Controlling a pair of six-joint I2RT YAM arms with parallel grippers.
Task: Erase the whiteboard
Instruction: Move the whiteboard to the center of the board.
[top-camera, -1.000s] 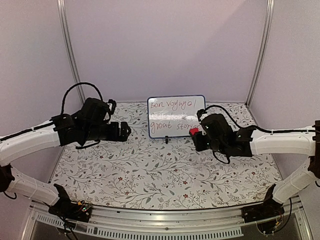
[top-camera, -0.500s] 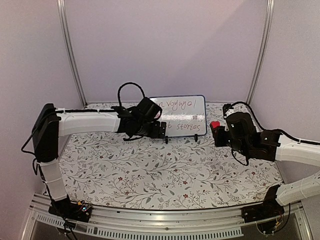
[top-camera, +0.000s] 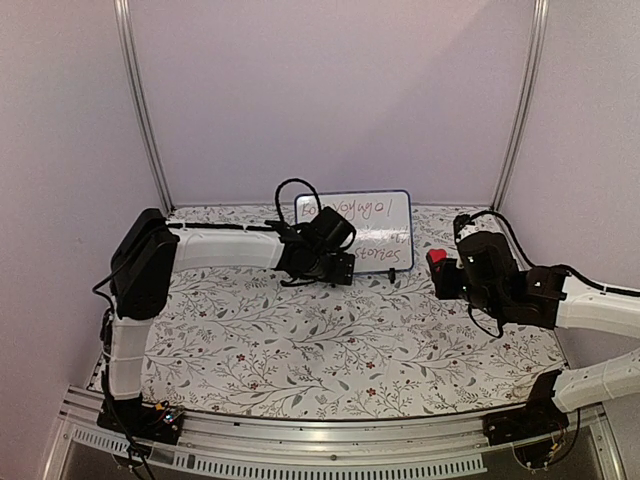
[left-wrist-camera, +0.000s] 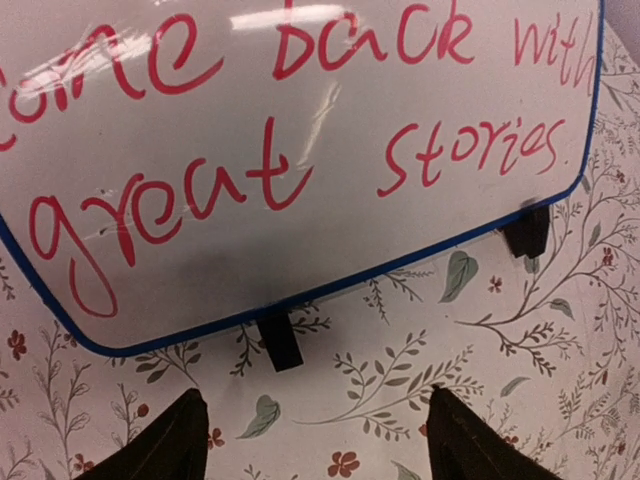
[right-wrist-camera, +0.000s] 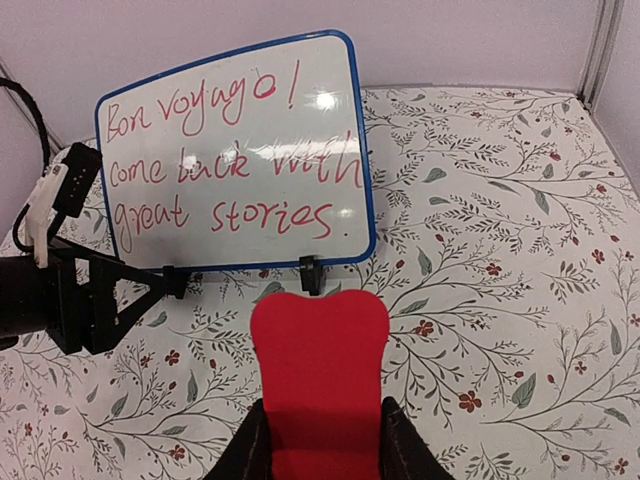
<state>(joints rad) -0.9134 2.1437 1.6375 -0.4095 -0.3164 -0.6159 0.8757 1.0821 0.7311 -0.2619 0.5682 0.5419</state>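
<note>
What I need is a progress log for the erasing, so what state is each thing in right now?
whiteboard: upright, written all over in red, unwiped.
red eraser: gripped, held clear of the whiteboard.
left gripper: open, empty, close in front of the whiteboard's lower edge.
right gripper: shut on the red eraser.

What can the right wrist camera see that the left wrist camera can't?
Only the right wrist view shows the flat red block eraser pinched in the right gripper, the whole small glossy whiteboard with its dark-blue rim, top line "Bon voyage!" included, and the pale back wall. Only the left wrist view shows the left gripper from behind, its dark fingertips spread with nothing between them. Both show the red words "great stories", the black clip feet and the floral tablecloth.
</note>
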